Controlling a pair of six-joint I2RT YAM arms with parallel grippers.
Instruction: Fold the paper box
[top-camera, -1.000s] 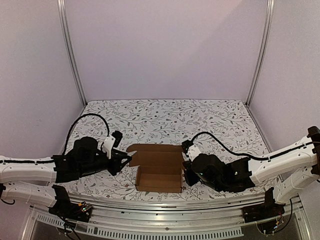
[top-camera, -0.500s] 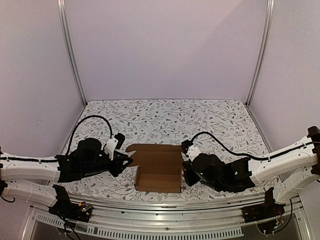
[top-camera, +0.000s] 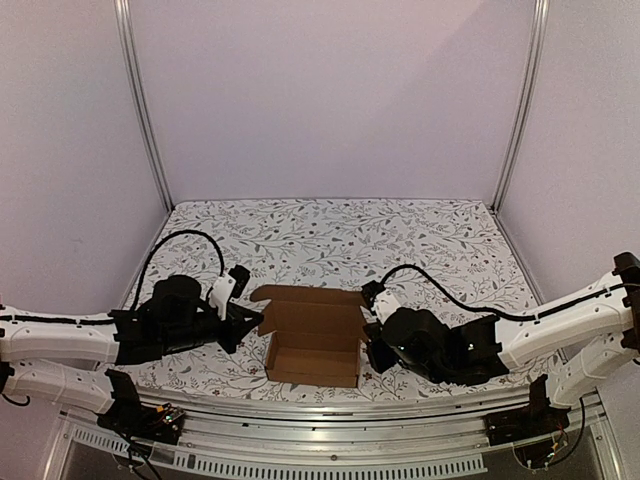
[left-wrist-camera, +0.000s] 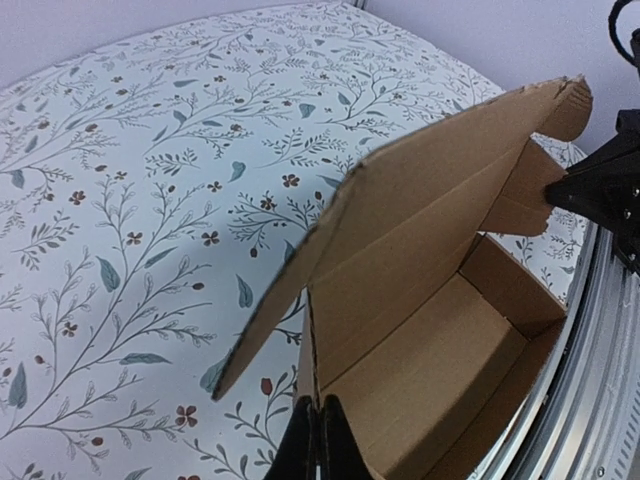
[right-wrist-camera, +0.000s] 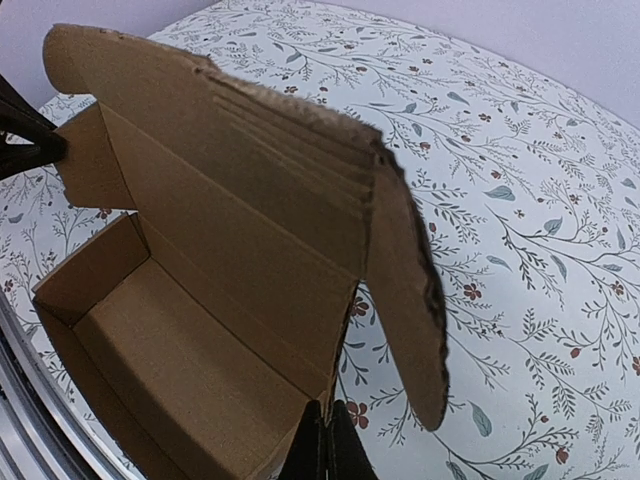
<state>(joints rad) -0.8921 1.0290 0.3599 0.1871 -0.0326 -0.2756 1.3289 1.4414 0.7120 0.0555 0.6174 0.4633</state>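
Plain brown cardboard paper box (top-camera: 314, 345) sits on the floral-print table (top-camera: 330, 235) near its front edge. Its long axis runs left–right and its lid is raised along the far side.

Left gripper (top-camera: 250, 322) is at the left end, right gripper (top-camera: 368, 342) at the right end, equally near. Both have their fingers pressed together, each pinching a side flap of the lid.

Probable next step: tip the lid toward the bases.

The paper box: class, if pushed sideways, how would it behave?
Probably slides easily: the paper box is thin, empty cardboard. Its open lid hangs on a crease, so it likely flexes. The folded walls seem stiffer.
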